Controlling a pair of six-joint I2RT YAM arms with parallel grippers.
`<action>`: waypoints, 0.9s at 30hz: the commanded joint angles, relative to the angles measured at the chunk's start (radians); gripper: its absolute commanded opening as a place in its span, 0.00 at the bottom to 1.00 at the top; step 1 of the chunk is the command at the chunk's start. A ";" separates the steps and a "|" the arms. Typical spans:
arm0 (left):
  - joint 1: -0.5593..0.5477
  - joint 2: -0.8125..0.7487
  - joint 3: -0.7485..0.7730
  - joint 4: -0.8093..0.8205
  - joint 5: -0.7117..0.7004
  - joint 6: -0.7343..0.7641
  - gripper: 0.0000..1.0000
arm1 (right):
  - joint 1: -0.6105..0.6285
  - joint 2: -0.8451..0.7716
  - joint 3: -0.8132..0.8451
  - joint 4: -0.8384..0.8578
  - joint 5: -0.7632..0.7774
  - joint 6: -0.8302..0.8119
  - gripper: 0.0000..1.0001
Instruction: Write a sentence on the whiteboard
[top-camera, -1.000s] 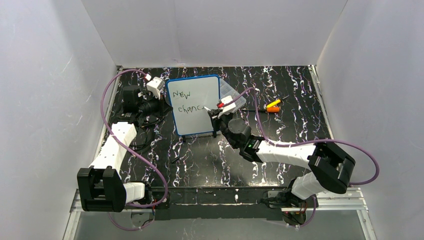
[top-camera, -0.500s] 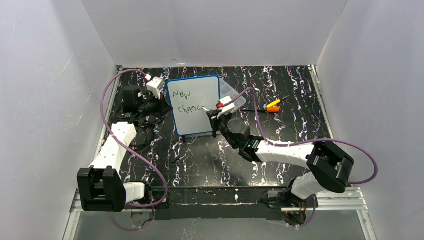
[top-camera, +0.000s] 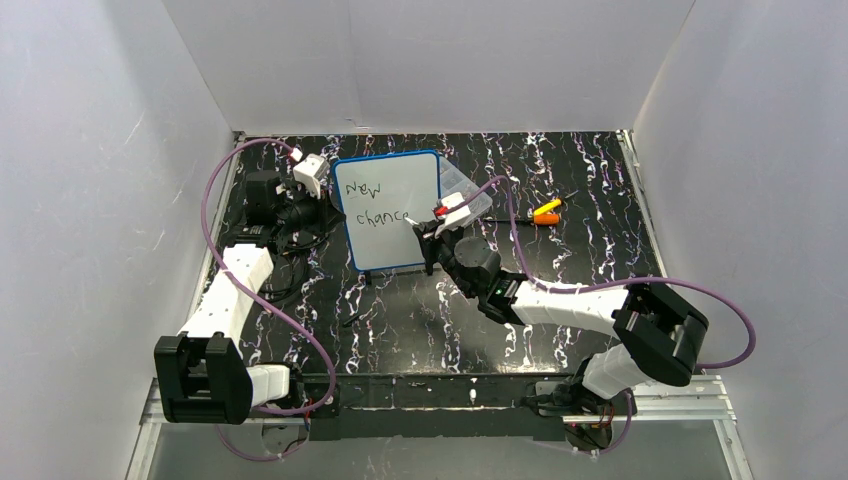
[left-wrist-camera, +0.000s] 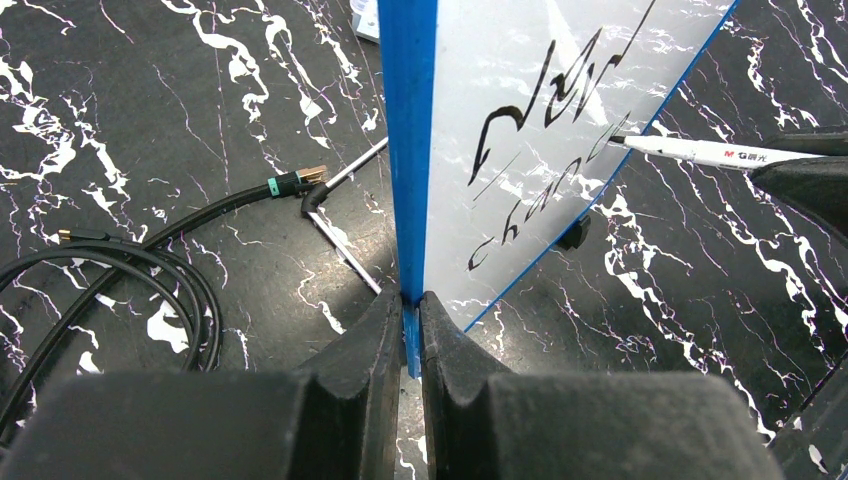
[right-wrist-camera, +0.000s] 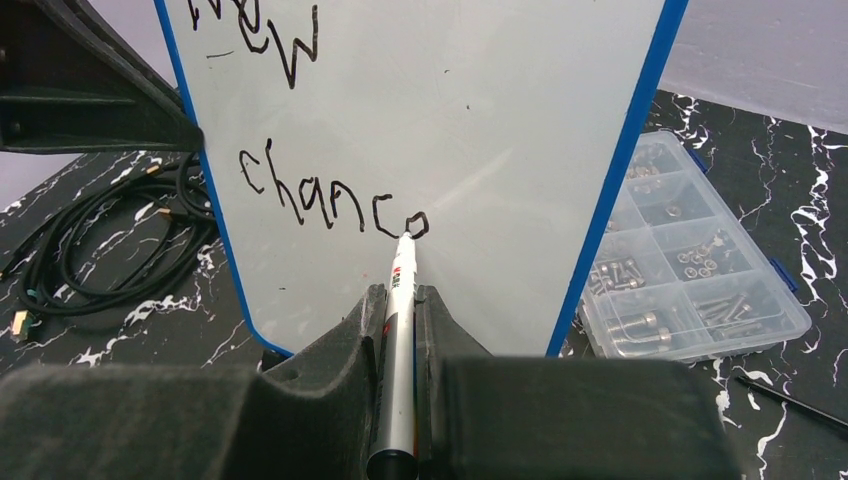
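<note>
Black marbled surface (top-camera: 580, 250) between white walls: second word under way on the whiteboard (top-camera: 388, 210)

The whiteboard stands upright at the far centre-left, its left edge pinched in the closed left tool (left-wrist-camera: 410, 300); that arm reaches far along the left side with its wrist turned inward. The right arm stretches low from the near right toward the board. The right tool (right-wrist-camera: 400, 297) is clamped narrow on a white pen (right-wrist-camera: 404, 262), whose tip touches the board at the end of the sentence (right-wrist-camera: 325, 205), which reads "New" above "chanc" plus a small loop. The step in hand looks like finishing "chance". The next move calls for steady tip pressure, small rightward strokes and a firm left grip. A clear compartment box (right-wrist-camera: 690, 290) lies beside the board's right edge
</note>
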 joint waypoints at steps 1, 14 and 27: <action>-0.001 -0.021 -0.002 0.015 0.022 -0.003 0.00 | -0.002 -0.011 -0.009 0.012 0.031 0.003 0.01; 0.001 -0.021 -0.002 0.015 0.020 -0.002 0.00 | -0.002 -0.054 -0.027 -0.001 0.058 -0.002 0.01; -0.001 -0.023 -0.002 0.015 0.023 -0.003 0.00 | -0.002 -0.110 -0.014 0.010 0.034 -0.024 0.01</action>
